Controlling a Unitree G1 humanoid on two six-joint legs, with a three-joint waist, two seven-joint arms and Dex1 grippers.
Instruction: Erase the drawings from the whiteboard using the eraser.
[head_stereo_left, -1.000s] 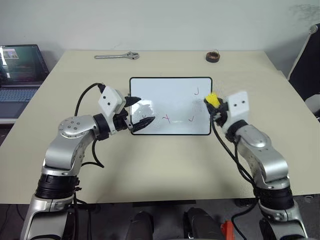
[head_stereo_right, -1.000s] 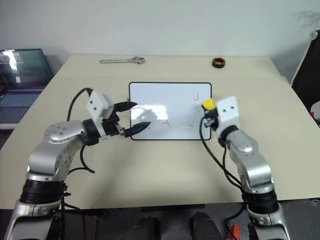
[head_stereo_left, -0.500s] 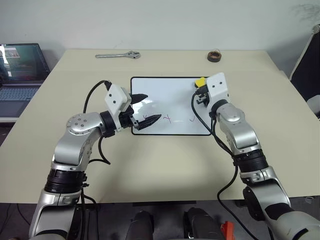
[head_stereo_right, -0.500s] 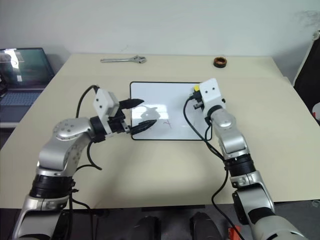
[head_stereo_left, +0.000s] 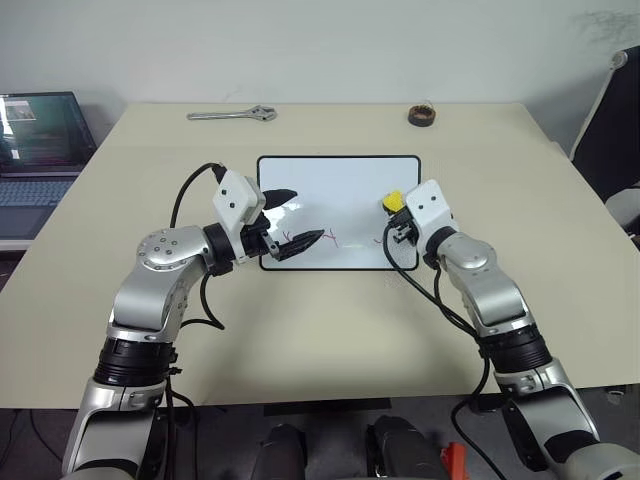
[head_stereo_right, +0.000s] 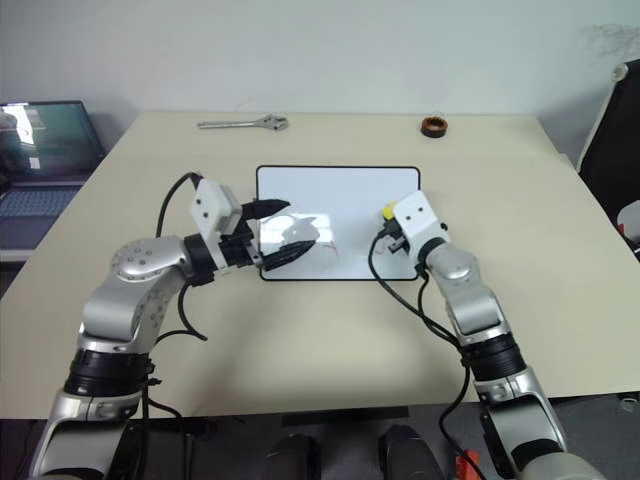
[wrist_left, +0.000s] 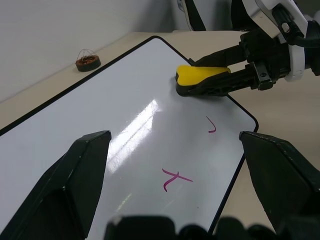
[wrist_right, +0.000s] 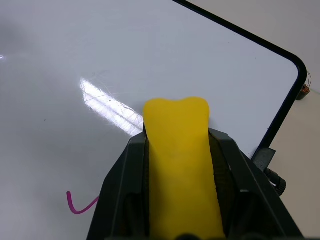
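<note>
Yellow eraser (head_stereo_left: 394, 201) sits pinched between the right gripper's (wrist_left: 212, 85) jaws, its dark underside low against the whiteboard (head_stereo_left: 330, 180) near the board's right edge; whether it is actually pressing on the surface cannot be told. The board lies flat in the middle of the table (head_stereo_left: 300, 320). Three red drawings (wrist_left: 175, 178) show on its near half: a cross-like mark in the middle, a small hook (wrist_right: 80, 204) just beside the eraser on the near side, and one more by the left gripper (head_stereo_left: 297, 217).

Left gripper's jaws are spread wide over the board's left edge, gripping nothing; it could steady the frame while the other arm wipes.

To do this stroke well, I judge the eraser should be set flat, dark face fully down, and drawn toward the hook mark with steady pressure, then on across to the cross. Short overlapping passes are safer than one long sweep, since the glossy board may slide under a sideways push. Keep the grip firm so the block does not twist, and stop short of the left fingers (head_stereo_left: 306, 240).
</note>
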